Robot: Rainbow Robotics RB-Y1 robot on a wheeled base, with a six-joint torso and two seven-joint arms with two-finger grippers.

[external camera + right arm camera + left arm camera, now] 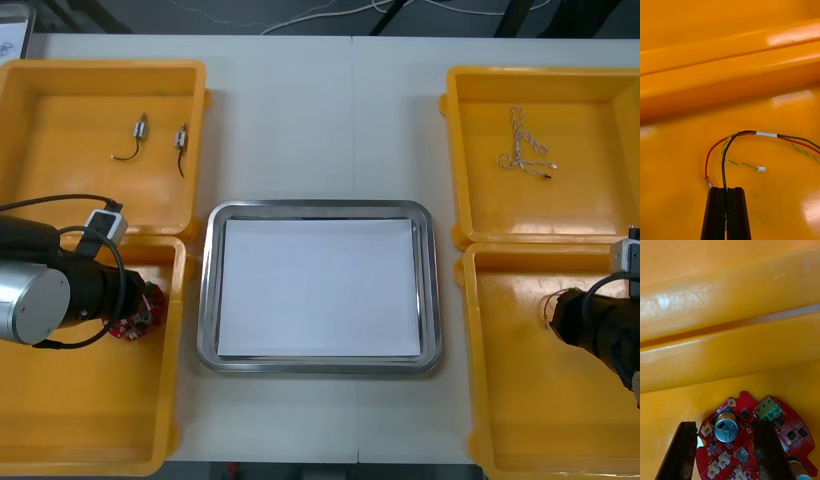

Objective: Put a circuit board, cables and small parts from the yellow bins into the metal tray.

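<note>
**Bench [300, 110], seen from above.** Tray [429, 300] at centre, white inside. Four bins stand round it, none touching its rim.

**10 o'clock bin [70, 170].** A small part [141, 126] and, at its 3 o'clock, a second part [181, 138]. They lie near each other but apart, each with a dark lead.

**2 o'clock bin [590, 120].** A pale twisted cable [524, 150] lies loosely heaped on the floor.

**8 o'clock bin [90, 400].** Left arm [40, 300] reaches in from 9 o'clock. Board [140, 318] lies on the bin floor at the arm's tip, close to the wall nearest the tray. In the left wrist view, the left jaws stand wide apart over the board [752, 427]. One finger [679, 452] is at the board's edge and the other finger [767, 450] lies across its face, with a silver can [726, 427] between them. Contact between fingers and board cannot be confirmed; the board appears ungripped.

**4 o'clock bin [540, 400].** Right arm [600, 335] reaches in from 3 o'clock. In the right wrist view, the right jaws are closed tight, fingers [717, 213] together, pinching the black strand of the cable [752, 133]. The red and yellow-green strands loop over the bin floor just ahead of the fingers. A white band [766, 134] binds the strands, and a white plug [760, 168] ends the yellow-green one.
</note>
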